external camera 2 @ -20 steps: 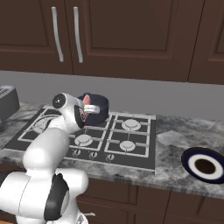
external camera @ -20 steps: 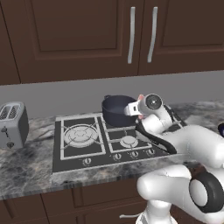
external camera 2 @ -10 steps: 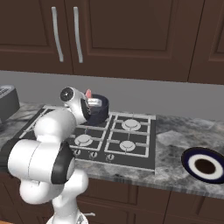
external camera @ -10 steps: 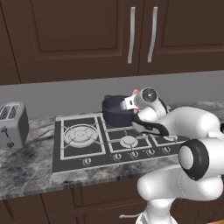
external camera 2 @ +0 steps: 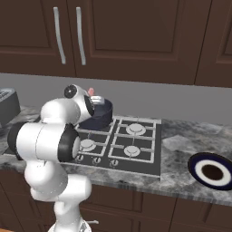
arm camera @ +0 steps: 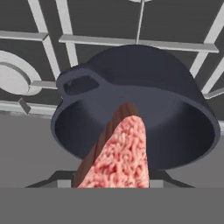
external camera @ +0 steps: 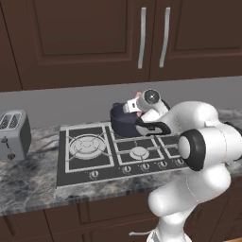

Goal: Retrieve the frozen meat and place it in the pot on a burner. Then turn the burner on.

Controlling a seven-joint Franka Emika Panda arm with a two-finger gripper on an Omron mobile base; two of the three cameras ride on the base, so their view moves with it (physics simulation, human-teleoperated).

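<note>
1. While the base has stayed put, the arm has shifted only slightly over the last second by the back burner, and the gripper still hangs at the pot, centre of the left base view.
2. Frozen meat: pinkish-red slab with a brown side, standing up from the bottom middle of the hand view, its far end reaching over the pot's near rim with the dark hollow behind it. A pink tip of it also peeks above the wrist in the right base view.
3. Fingers: closed narrowly on the frozen meat, judged from the slab rising between where they sit; the fingertips themselves show on either side of it.
4. Meaning for the task: carrying looks nearly done; release into the pot comes next, judged likely to need a little more advance so the slab clears the rim. Burner knobs are untouched, along the stove's front edge.
5. Hard to make out:
   - pot's floor, dark and partly behind the slab;
   - whether the slab touches the rim;
   - pot's right side in the left base view, behind the wrist;
   - knob settings, too small to read.
6. Also present: toaster at the left edge on the desk; dark plate at the lower right of the right base view.
</note>
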